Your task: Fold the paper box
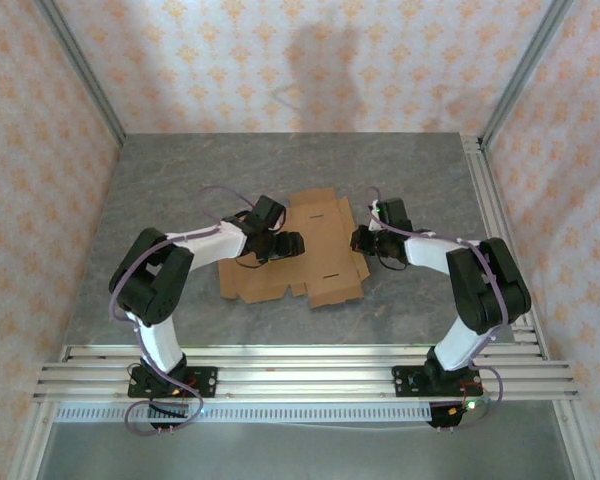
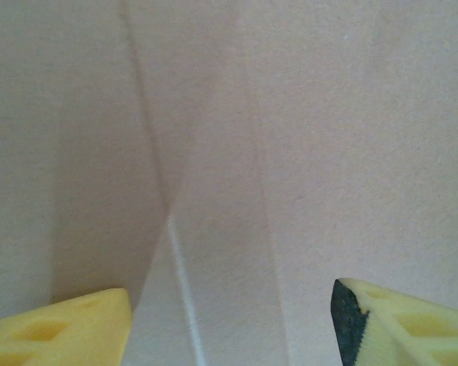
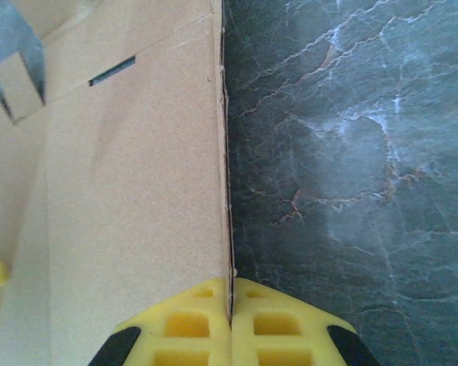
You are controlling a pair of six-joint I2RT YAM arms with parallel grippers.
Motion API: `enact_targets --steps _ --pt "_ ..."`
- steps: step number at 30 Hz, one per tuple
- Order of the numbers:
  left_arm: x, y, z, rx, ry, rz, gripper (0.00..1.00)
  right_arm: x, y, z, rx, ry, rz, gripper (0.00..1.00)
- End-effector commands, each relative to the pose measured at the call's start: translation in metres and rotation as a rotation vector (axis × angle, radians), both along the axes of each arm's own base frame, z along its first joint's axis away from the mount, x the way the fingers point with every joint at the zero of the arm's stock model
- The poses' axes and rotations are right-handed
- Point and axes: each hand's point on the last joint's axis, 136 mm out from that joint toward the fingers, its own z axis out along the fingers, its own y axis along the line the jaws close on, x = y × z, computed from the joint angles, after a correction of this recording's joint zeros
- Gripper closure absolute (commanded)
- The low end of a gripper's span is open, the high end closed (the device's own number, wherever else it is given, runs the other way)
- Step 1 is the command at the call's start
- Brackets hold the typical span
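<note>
Paper box (image 1: 320, 250) edge nipped in shut R gripper (image 3: 230, 288); L gripper (image 2: 231, 291) wide over panel.

Nothing can be read anywhere. The box (image 1: 315, 250) is plain brown cardboard with no print, label or number. The wallpaper (image 1: 280, 60) carries only an ornamental pattern, and the grey table (image 1: 180, 200) only marbled veining.

Shows the paper box (image 1: 315, 255) spread on the table (image 1: 180, 190). Puts left gripper (image 1: 292, 245) over it, right gripper (image 1: 360, 240) at its right edge.
</note>
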Motion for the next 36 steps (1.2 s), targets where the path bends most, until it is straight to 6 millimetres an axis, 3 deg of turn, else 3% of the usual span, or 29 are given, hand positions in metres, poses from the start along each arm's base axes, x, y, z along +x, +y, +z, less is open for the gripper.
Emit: enact_targets --steps 1,3,7,21,28,33,36 --pt "0.003 0.027 0.036 0.096 -0.070 0.035 0.16 0.000 -0.024 0.003 -0.282 -0.048 -0.011 1.00" --pt "0.007 0.036 0.050 0.103 -0.104 0.057 0.09 0.000 -0.027 0.007 -0.393 -0.091 -0.006 1.00" --pt "0.008 0.052 0.056 0.088 -0.107 0.097 0.03 0.000 -0.028 0.014 -0.579 -0.159 -0.012 1.00" --pt "0.002 0.084 0.050 0.054 -0.096 0.203 0.01 0.002 -0.004 0.023 -1.207 -0.313 -0.032 1.00" --pt "0.000 0.088 0.046 0.052 -0.088 0.211 0.00 0.006 0.007 0.015 -1.230 -0.297 -0.023 1.00" --pt "0.000 0.088 0.044 0.054 -0.085 0.207 0.00 0.003 0.026 0.013 -0.955 -0.283 0.039 1.00" --pt "0.000 0.087 0.043 0.051 -0.084 0.207 0.00 0.002 0.021 0.010 -0.971 -0.277 0.042 1.00"
